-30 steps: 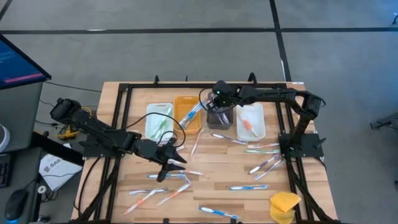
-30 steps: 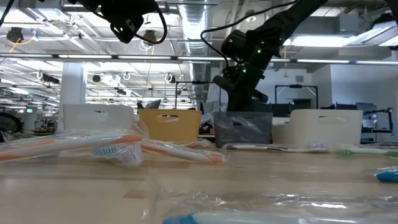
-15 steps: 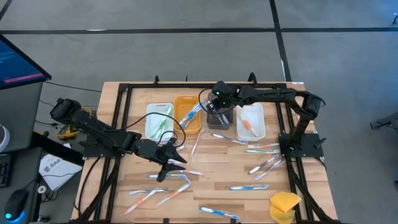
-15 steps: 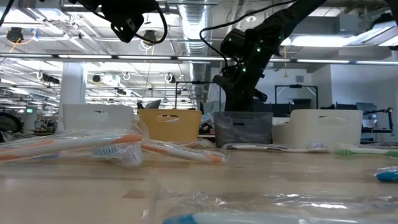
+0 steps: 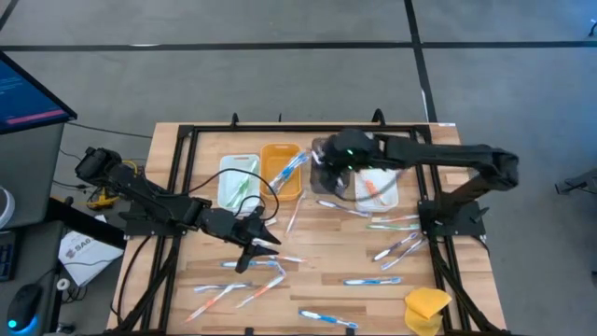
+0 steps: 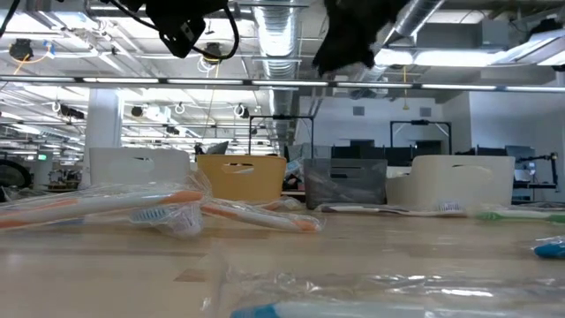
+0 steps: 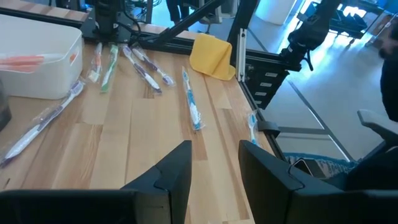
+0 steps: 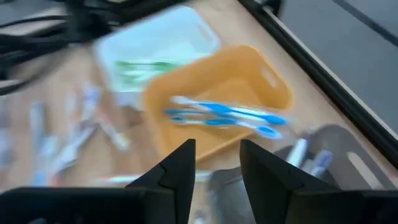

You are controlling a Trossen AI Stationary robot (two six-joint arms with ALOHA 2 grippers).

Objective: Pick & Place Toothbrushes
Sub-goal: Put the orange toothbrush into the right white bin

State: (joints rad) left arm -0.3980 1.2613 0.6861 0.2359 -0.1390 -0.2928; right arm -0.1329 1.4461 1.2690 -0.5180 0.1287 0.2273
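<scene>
I see slim plastic toothbrushes scattered in crinkly clear wrappers over the pale wooden table, some lying in four rectangular bins. Right gripper hangs above the grey bin, fingers parted, empty. Left gripper hovers mid-table, parted, empty.

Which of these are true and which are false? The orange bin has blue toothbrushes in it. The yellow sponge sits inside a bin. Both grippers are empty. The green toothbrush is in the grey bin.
1. The orange bin holds blue toothbrushes: true.
2. The yellow sponge sits inside a bin: false; it lies on the table's corner.
3. The left gripper and right gripper are empty: true, nothing between their fingers.
4. The green toothbrush is in the grey bin: false; it lies in the pale bin.
</scene>
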